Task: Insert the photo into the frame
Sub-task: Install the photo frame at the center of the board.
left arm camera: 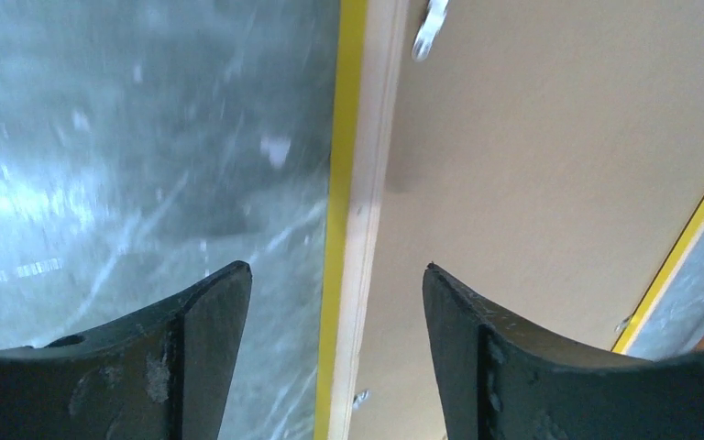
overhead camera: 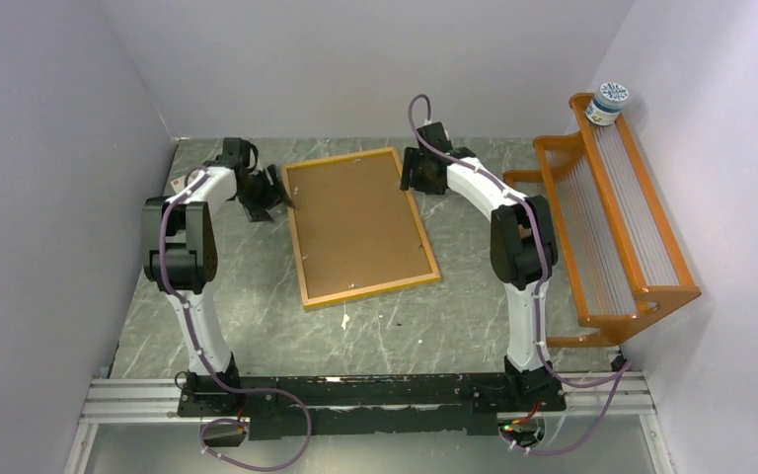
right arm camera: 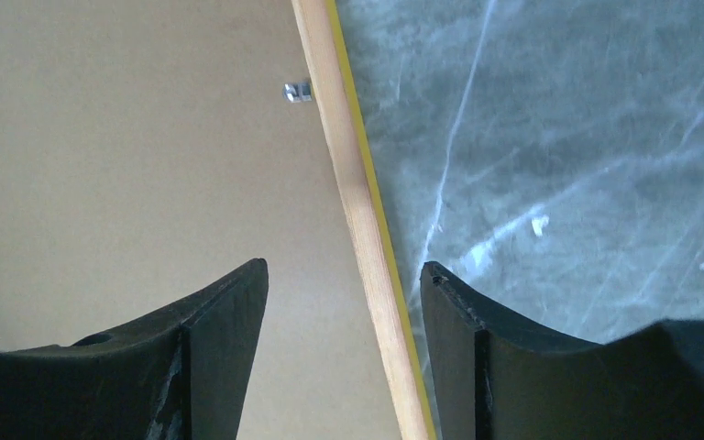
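The grey marbled table (overhead camera: 257, 326) carried the orange slatted rack (overhead camera: 642, 257) at its right side and the frame (overhead camera: 371, 292) at its centre, lying face down with the brown backing panel (overhead camera: 355, 222) uppermost. The left gripper (left arm camera: 336, 268) and right gripper (right arm camera: 344, 264) stood at the frame's far corners — each spread wide, straddling a side rail, gripping nothing. A small jar (overhead camera: 609, 102) sat atop the rack.

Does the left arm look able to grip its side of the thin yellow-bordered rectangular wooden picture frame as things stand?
Probably yes. The left gripper hangs open right over that edge of the frame, one finger over the marbled table, the other over the brown hardboard backing panel, nothing between.
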You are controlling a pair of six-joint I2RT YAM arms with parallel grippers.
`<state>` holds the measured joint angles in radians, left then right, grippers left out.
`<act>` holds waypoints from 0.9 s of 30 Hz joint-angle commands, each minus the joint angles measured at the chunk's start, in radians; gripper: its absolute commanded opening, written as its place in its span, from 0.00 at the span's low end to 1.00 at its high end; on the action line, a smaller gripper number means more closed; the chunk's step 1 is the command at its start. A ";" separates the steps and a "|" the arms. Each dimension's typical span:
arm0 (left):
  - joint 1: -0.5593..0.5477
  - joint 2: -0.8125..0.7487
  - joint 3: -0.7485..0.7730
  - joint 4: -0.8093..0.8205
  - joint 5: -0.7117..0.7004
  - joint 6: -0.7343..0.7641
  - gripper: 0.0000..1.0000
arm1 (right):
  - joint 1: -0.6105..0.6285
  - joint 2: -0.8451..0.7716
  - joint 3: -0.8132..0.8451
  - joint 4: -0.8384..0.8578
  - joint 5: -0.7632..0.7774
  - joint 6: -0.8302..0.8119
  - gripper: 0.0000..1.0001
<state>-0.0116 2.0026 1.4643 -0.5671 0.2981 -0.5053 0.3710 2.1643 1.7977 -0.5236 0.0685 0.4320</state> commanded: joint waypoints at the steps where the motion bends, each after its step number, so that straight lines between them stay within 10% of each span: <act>1: 0.003 0.081 0.147 -0.027 -0.067 0.048 0.75 | -0.001 -0.073 -0.083 -0.004 -0.031 0.039 0.66; 17: -0.023 0.324 0.434 0.005 -0.117 0.081 0.82 | -0.001 -0.075 -0.183 -0.001 -0.062 0.002 0.63; 27: -0.067 0.389 0.513 -0.090 -0.241 0.069 0.64 | -0.001 -0.061 -0.187 0.006 -0.065 -0.017 0.61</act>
<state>-0.0547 2.3512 1.9526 -0.5888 0.1272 -0.4328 0.3702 2.1185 1.6138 -0.5304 0.0158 0.4343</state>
